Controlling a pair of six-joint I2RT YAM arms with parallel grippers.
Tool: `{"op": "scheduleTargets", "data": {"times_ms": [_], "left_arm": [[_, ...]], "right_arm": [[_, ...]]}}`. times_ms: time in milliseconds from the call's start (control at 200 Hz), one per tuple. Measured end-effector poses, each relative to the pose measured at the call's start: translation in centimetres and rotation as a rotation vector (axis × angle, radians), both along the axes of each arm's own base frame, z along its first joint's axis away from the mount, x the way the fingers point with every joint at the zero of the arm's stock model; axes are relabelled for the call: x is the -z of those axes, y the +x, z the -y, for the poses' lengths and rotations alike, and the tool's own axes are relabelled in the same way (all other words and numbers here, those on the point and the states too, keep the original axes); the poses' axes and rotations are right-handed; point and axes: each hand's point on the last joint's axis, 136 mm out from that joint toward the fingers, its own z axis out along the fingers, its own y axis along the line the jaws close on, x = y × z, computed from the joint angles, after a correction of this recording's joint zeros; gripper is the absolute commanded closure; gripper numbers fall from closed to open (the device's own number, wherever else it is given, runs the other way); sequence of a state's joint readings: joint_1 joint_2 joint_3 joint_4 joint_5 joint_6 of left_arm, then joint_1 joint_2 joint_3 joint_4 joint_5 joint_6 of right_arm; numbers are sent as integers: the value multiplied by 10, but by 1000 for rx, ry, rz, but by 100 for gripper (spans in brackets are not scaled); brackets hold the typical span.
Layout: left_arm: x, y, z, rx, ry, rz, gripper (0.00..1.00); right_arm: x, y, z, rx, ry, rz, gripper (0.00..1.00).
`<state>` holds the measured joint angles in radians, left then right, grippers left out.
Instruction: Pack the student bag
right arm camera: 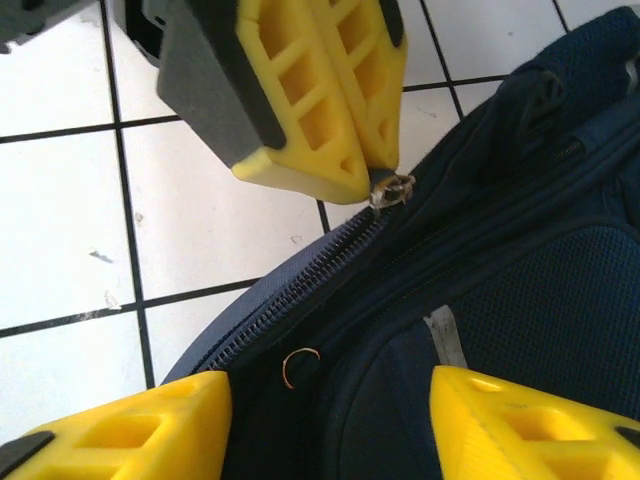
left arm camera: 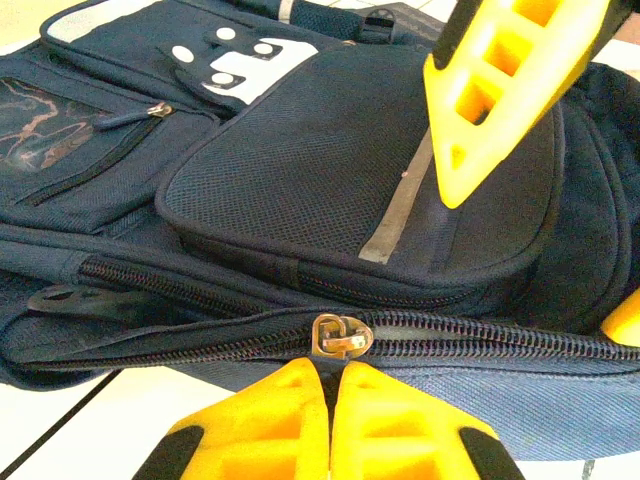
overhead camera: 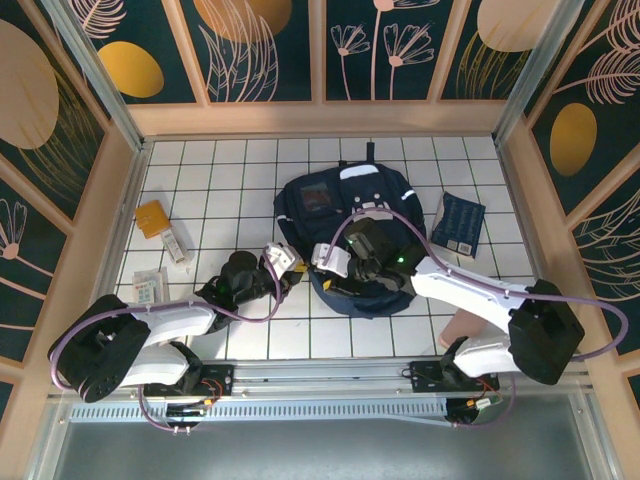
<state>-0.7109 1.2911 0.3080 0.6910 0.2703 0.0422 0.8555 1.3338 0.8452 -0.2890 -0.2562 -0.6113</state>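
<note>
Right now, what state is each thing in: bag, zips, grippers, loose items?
student bag: lying flat, front up.
main zip: teeth apart along part of the visible stretch.
zipper pull: pinched between fingers.
front pocket zip: closed.
left gripper: shut on the zipper pull.
right gripper: open, straddling the bag's edge.
orange packet: lying flat, outside the bag.
patterned pouch: lying flat, outside the bag.

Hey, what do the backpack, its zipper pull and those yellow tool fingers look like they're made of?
Student bag: matte navy woven fabric, likely nylon; the weave shows. Zipper pull: brassy metal, by its glint. Fingers of the left tool: glossy yellow plastic, probably, with moulded ribs.
</note>
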Motion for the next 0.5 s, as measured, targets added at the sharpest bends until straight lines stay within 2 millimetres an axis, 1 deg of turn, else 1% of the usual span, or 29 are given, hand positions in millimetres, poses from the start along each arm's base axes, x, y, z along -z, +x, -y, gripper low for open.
{"op": "scheduleTargets", "data": {"times_ms": [110, 210, 295, 380, 460, 500], "left_arm": [[0, -1, 1, 11, 0, 3, 100], [-1, -2, 2, 18, -2, 7, 100], [-7, -3, 4, 28, -18, 22, 100], [-9, -4, 5, 42, -24, 28, 100], [-9, -5, 6, 46, -23, 31, 100], [-9, -4, 5, 45, -21, 33, 100]], "right_arm": [[-2, -2, -6, -4, -4, -49, 43], [6, -5, -6, 5, -23, -98, 42], [14, -9, -6, 21, -43, -159, 42], [17, -10, -10, 48, -47, -213, 49], [16, -7, -13, 74, -40, -236, 49], [15, -5, -14, 90, -37, -238, 47]]}}
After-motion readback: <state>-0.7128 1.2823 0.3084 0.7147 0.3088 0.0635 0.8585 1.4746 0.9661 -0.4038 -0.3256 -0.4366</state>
